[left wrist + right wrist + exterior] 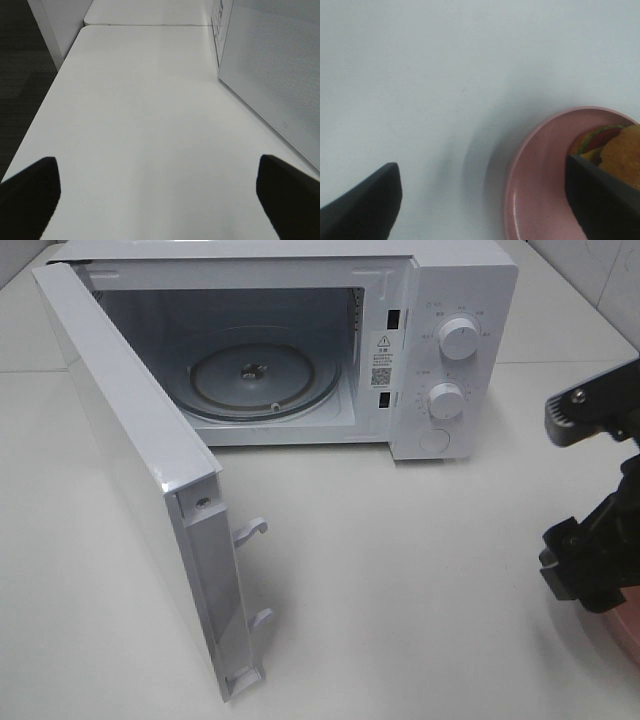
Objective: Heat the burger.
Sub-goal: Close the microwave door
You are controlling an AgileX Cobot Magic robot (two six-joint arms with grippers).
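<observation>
The burger (620, 147) shows only in the right wrist view, as a brown bun edge with yellow and green layers on a pink plate (540, 165). One dark finger (602, 197) of my right gripper (485, 200) covers part of it. That gripper is open, its jaws wide apart over the plate's rim and the bare table, with nothing between them. In the exterior high view the right gripper (575, 490) hangs at the right edge and hides the burger; only a sliver of the plate (626, 640) shows. My left gripper (160, 200) is open above bare table.
The white microwave (440, 350) stands at the back with its door (130, 470) swung wide open to the left, and the glass turntable (265, 380) inside holds nothing. The door's outer face (280, 70) is close beside my left gripper. White table (400, 580) lies between microwave and plate.
</observation>
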